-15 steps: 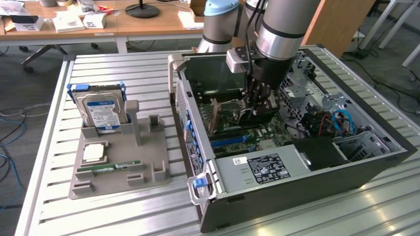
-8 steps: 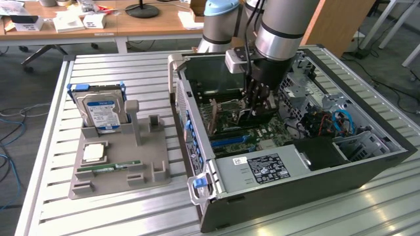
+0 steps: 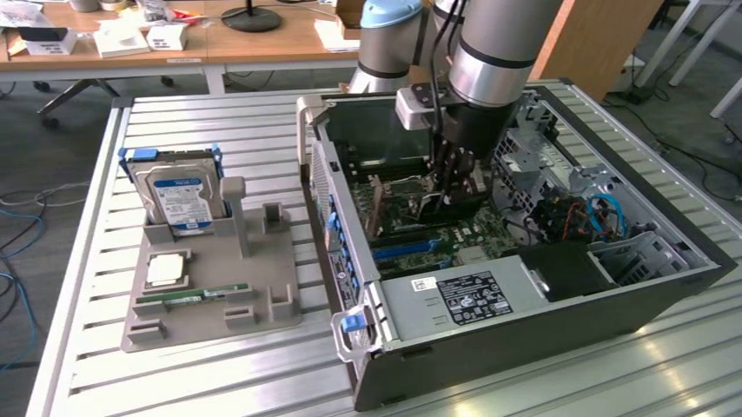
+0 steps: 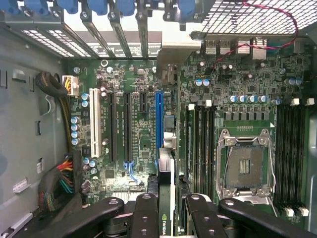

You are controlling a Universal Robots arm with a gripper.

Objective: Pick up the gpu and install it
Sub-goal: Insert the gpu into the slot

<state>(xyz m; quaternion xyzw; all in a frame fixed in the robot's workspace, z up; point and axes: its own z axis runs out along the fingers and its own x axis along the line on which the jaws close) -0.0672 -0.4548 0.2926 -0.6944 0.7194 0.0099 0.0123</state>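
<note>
The gpu is a slim dark card seen edge-on in the wrist view, with a green logo near my fingers. My gripper is shut on it from both sides. The card stands in line with the long blue slot on the green motherboard, low over it; whether it touches the slot I cannot tell. In the exterior view my gripper reaches down into the open computer case, over the motherboard.
On the slatted table at the exterior view's left, a grey holder carries a silver hard drive, a green RAM stick and a chip. Inside the case are the power supply, the CPU socket and cable bundles.
</note>
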